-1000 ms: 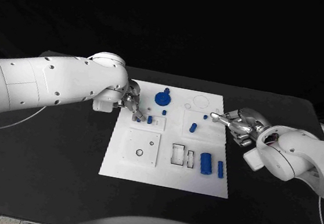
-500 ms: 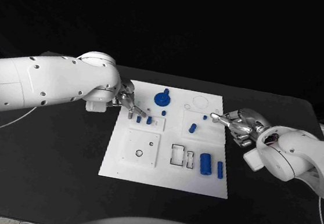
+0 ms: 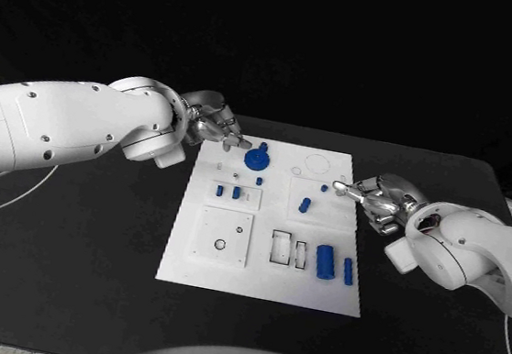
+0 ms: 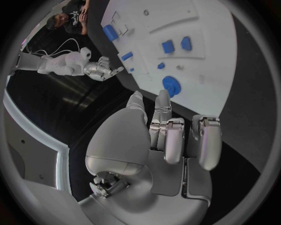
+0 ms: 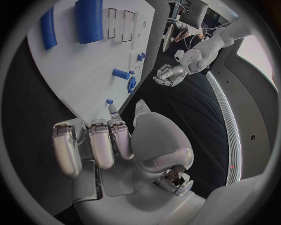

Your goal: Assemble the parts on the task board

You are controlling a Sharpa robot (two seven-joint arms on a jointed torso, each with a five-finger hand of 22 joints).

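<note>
The white task board [image 3: 261, 266] lies mid-table. On it are a round blue part [image 3: 257, 158], two small blue pegs [image 3: 219, 190] standing side by side, another peg [image 3: 305, 203], and a thick blue cylinder [image 3: 324, 257] beside a thin one [image 3: 348, 268]. My left hand [image 3: 213, 121] hovers above the board's far left corner, fingers loosely bent, holding nothing; its wrist view shows the hand [image 4: 170, 136] above the round part [image 4: 171, 86]. My right hand [image 3: 374, 197] sits at the board's right edge, a fingertip [image 5: 113, 108] close to a tiny blue peg [image 5: 109, 101], nothing gripped.
The black table [image 3: 71, 238] spreads wide on both sides of the board. Outlined rectangular slots [image 3: 280, 244] and a raised square plate with a ring [image 3: 222, 232] lie on the board's near half. A cable [image 3: 11, 194] hangs from the left arm.
My left hand has lifted off the two pegs at the board's left and drawn back toward the far left corner; a second peg stands where its fingers were. The right hand has stayed put.
</note>
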